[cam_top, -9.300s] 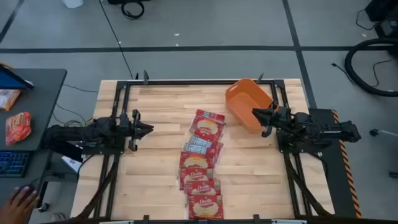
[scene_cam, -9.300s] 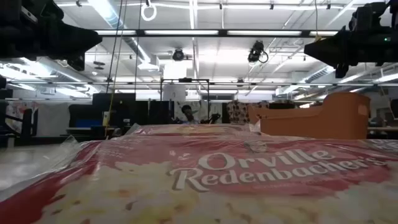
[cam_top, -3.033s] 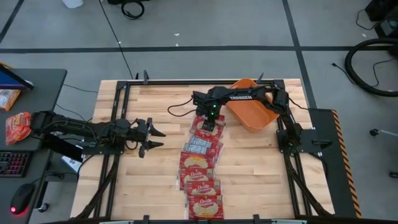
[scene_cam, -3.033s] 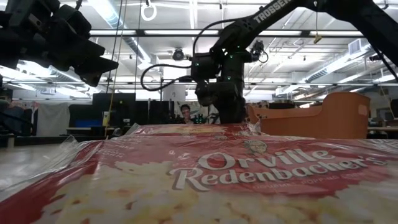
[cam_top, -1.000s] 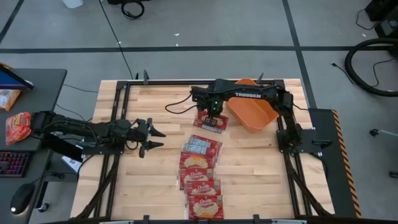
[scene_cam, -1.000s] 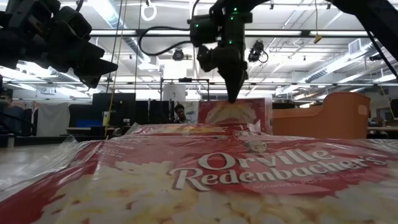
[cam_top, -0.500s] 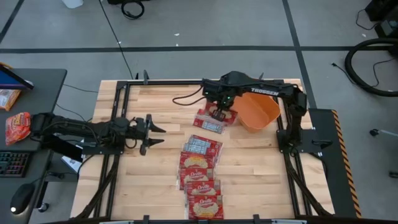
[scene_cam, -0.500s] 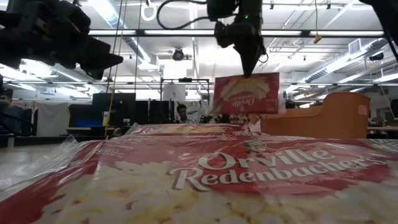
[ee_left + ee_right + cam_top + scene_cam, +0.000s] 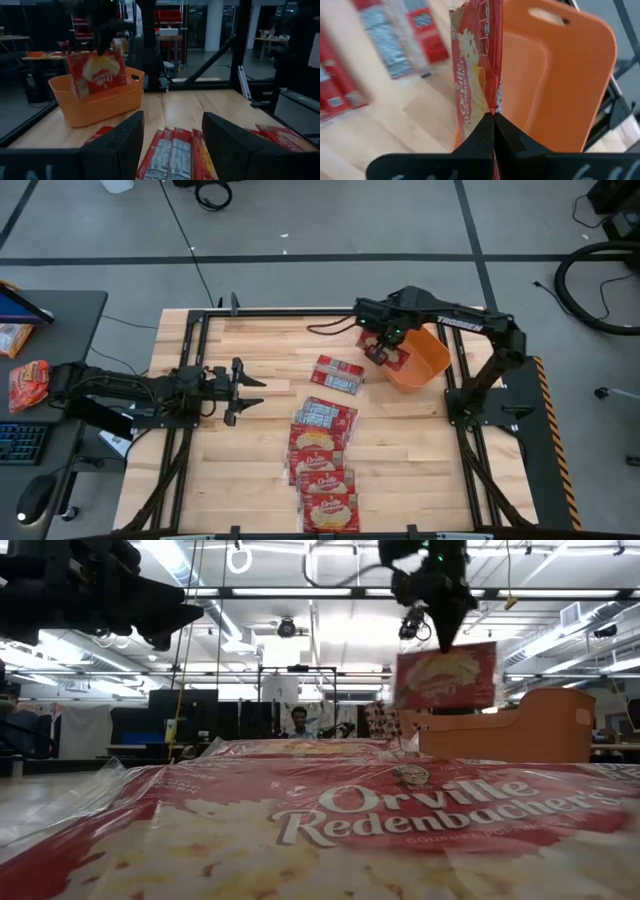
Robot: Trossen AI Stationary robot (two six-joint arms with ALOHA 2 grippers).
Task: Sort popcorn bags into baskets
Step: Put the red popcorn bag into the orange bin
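Low view: right pincer (image 9: 447, 643) grips a popcorn bag (image 9: 446, 675) hanging long-side-level over the orange basket (image 9: 510, 730).

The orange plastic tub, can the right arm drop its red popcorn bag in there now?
Probably yes. The right gripper holds the flat red popcorn bag up in the air at the rim of the orange plastic tub, and nothing shows in the way.

My right gripper (image 9: 493, 116) pinches one popcorn bag (image 9: 390, 356) by its top edge, hanging upright above the near rim of the orange basket (image 9: 425, 368). The other popcorn bags (image 9: 322, 455) lie flat in a row on the wood (some show their white-and-blue backs).
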